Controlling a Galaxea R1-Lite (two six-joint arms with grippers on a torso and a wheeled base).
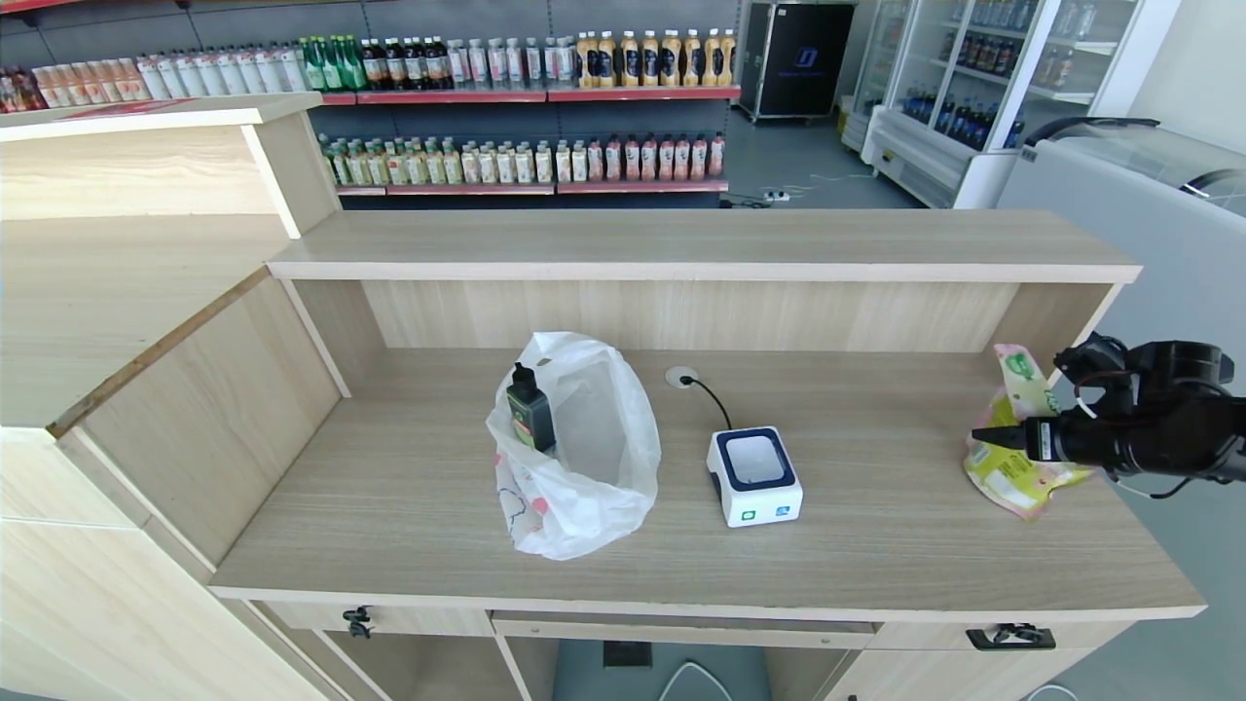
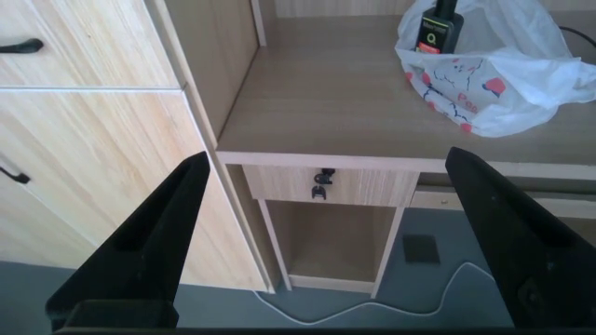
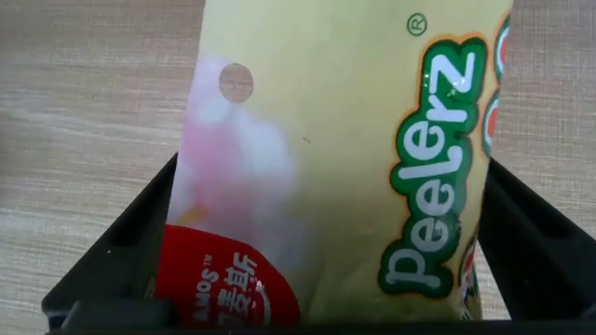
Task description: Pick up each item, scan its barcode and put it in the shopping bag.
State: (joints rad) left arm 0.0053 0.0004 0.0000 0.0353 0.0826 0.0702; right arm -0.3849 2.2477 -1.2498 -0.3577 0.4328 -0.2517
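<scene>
The matte black right arm (image 1: 1168, 428) has a thick rounded wrist housing with a boxy block on top. Thin cables (image 1: 1098, 385), one of them reddish, loop around the wrist. A small white label (image 1: 1042, 438) sits just behind the right claw (image 1: 988, 436), which narrows to a pointed black tip. The left claw (image 2: 326, 158) has two plain black wedge-shaped fingers (image 2: 140, 251), broad at the base.

Beyond the wooden counter (image 1: 681, 545), red shelves (image 1: 526, 97) of bottles; beyond its right end, grey floor (image 1: 808, 175), a black case (image 1: 793, 58), glass fridges (image 1: 973, 78) and a freezer (image 1: 1119, 185).
</scene>
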